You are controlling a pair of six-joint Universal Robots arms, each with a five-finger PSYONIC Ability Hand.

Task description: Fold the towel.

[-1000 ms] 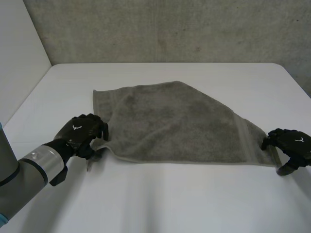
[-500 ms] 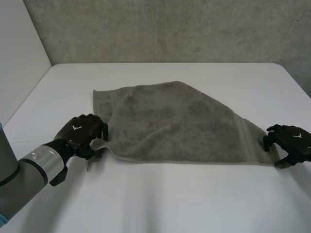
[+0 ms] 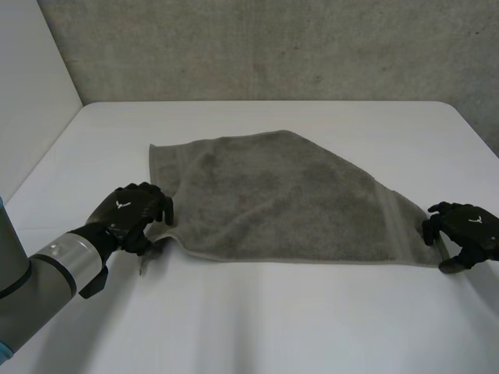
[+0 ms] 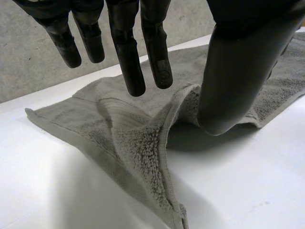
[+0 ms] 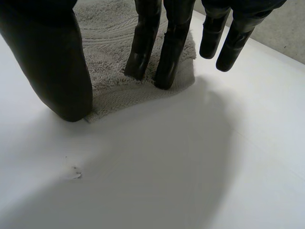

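We see the right robot hand (image 3: 466,227) has crept onto the near right corner of the towel (image 3: 288,195) on the bench (image 3: 273,312), fingers straight and pressing, while the left robot hand (image 3: 132,212) stays open at the near left edge, so neither has a grip yet.

Left hand (image 3: 129,212), right hand (image 3: 468,230) black, white logo; grey arm (image 3: 23,288).

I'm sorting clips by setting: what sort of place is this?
Probably a robotics lab or test cell rather than a home: a bare white table, a raw concrete wall behind it, and a robot arm working on a grey towel.
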